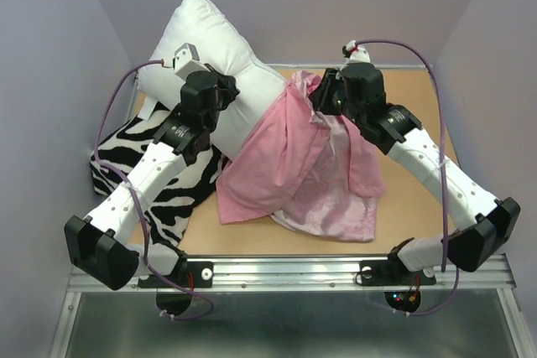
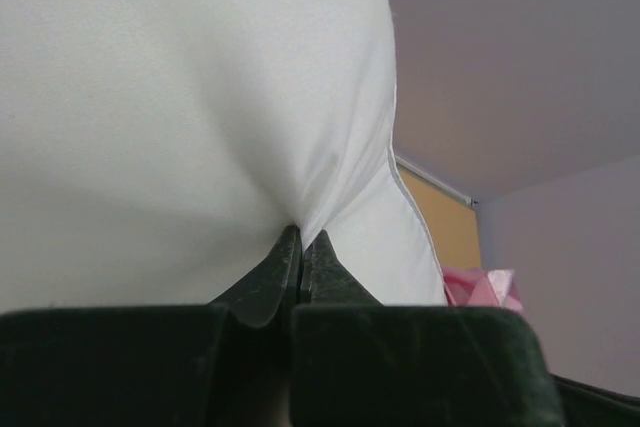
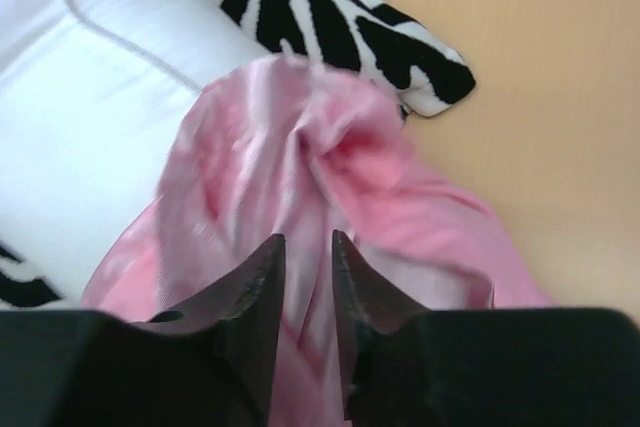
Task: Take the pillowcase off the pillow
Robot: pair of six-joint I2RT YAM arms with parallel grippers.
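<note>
The white pillow (image 1: 210, 48) lies slanted at the back left, its right end under the bunched pink pillowcase (image 1: 285, 165), which spreads down onto the table. My left gripper (image 1: 226, 88) is shut on a pinch of the pillow's white cloth; in the left wrist view the fingertips (image 2: 302, 237) meet, with the pillow (image 2: 180, 97) puckered at them and a bit of pillowcase (image 2: 480, 287) at the right. My right gripper (image 1: 325, 98) stands over the pillowcase's top. In its wrist view the jaws (image 3: 308, 239) are apart, with pink pillowcase (image 3: 300, 147) behind the gap and pillow (image 3: 80, 97) to the left.
A black-and-white zebra-striped pillow (image 1: 168, 173) lies at the left under my left arm and under the white pillow's edge; it also shows in the right wrist view (image 3: 330, 7). Brown table (image 1: 411, 199) shows to the right of the cloth. Grey walls close in the back and sides.
</note>
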